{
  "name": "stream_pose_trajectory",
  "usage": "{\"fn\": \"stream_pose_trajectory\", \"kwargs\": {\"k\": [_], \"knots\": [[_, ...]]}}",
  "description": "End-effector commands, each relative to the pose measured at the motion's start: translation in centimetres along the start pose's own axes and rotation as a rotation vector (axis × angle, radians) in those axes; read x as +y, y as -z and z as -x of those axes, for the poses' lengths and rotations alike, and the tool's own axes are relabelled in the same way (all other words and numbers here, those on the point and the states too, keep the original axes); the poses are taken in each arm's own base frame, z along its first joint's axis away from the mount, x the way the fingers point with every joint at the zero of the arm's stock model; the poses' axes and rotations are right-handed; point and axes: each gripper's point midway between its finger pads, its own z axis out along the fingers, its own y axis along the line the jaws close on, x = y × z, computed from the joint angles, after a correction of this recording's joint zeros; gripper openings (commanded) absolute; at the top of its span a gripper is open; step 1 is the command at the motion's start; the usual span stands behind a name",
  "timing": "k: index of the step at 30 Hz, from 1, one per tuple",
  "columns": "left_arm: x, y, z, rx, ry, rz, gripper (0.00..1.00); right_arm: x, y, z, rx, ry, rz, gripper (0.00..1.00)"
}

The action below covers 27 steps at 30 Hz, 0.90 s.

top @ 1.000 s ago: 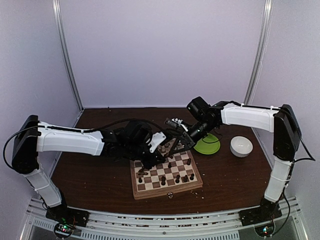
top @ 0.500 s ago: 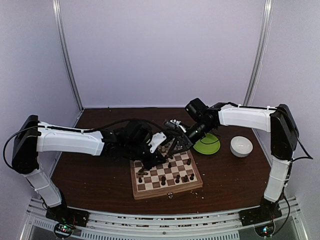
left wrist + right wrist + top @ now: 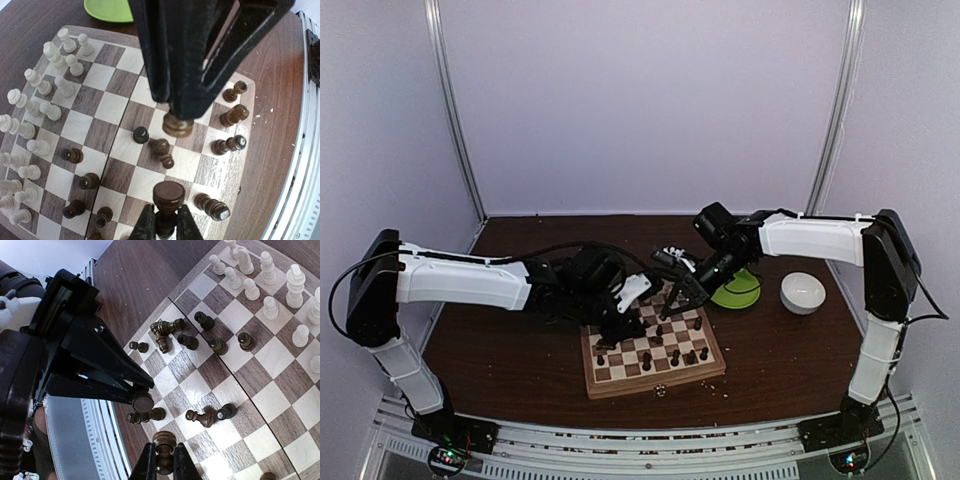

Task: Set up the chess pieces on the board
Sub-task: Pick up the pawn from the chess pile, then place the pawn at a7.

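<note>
The board (image 3: 620, 388) lies in the middle of the table, with pale and dark chess pieces standing or lying on it. In the left wrist view my left gripper (image 3: 166, 225) is shut on a dark piece (image 3: 168, 196), held above the board's near squares. My right gripper (image 3: 165, 462) is shut on another dark piece (image 3: 164, 442) close by, over the same end of the board. The two grippers almost meet: left gripper (image 3: 620, 323), right gripper (image 3: 666, 320). Cream pieces (image 3: 45, 90) crowd the far rows. Several dark pieces (image 3: 205, 417) lie toppled.
A round green plate (image 3: 735, 290) sits right of the board's far corner, and a white bowl (image 3: 803, 292) stands further right. The metal rail runs along the table's near edge (image 3: 310, 150). Both arms reach in over the board from opposite sides.
My right gripper has closed on a dark piece and shifted slightly right and down over the board. The left gripper has kept its hold and barely moved.
</note>
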Motion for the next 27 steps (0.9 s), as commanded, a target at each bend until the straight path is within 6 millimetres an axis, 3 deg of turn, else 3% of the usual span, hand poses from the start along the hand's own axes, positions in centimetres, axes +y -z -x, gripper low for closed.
{"fn": "stream_pose_trajectory", "kwargs": {"k": [1, 6, 17, 22, 27], "knots": [[0.0, 0.3, -1.1, 0.033, 0.008, -0.003, 0.0, -0.4, 1.1, -0.3, -0.002, 0.065, -0.077, 0.07], [0.2, -0.1, -1.5, 0.046, 0.013, 0.002, 0.0, -0.6, 1.7, -0.8, 0.023, 0.102, -0.121, 0.07], [0.7, 0.5, -1.3, 0.032, 0.024, 0.033, 0.0, -2.6, 5.1, -4.3, 0.241, 0.381, -0.427, 0.07], [1.0, 0.8, -1.2, 0.027, 0.029, 0.049, 0.0, -3.2, 4.5, -5.9, 0.347, 0.466, -0.497, 0.07], [1.1, 0.9, -1.1, 0.023, 0.033, 0.059, 0.0, -3.3, 2.6, -7.6, 0.419, 0.509, -0.495, 0.07]]}}
